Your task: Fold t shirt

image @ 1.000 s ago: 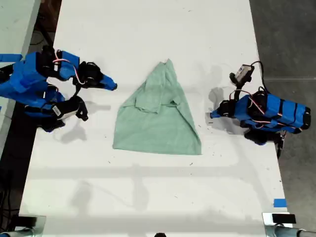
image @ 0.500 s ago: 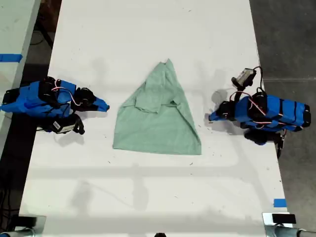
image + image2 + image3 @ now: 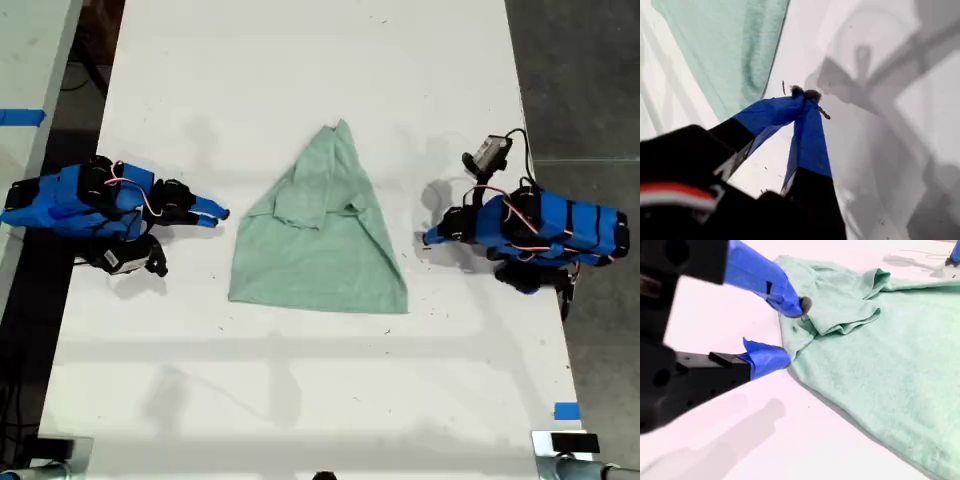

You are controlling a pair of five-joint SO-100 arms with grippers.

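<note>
The t shirt (image 3: 320, 235) is soft, matt mint-green cloth with a fine woven grain and loose wrinkles. The table (image 3: 300, 400) is smooth white with a faint sheen and small dark specks. Both grippers' fingers (image 3: 762, 277) wear matt blue tape over black plastic.

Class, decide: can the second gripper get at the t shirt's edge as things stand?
Probably yes: my second gripper hangs open right at the edge of the t shirt, nothing lying between them.

Exterior overhead; wrist views close (shared t shirt (image 3: 320, 228))
</note>
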